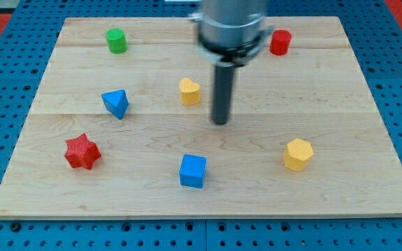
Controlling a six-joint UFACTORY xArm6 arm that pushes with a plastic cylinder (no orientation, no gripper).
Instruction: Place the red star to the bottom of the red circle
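Note:
The red star (82,152) lies near the left edge of the wooden board, toward the view's bottom. The red circle (280,42), a short cylinder, stands near the view's top right. My tip (220,122) rests on the board near its middle, far right of the red star and below and left of the red circle. It touches no block. The closest block is the yellow heart (190,91), up and to the left of the tip.
A green cylinder (116,40) stands at the top left. A blue triangle (116,103) lies left of the middle. A blue cube (192,171) sits at the bottom middle. A yellow hexagon (298,154) sits at the lower right. The board's edge (201,217) runs along the bottom.

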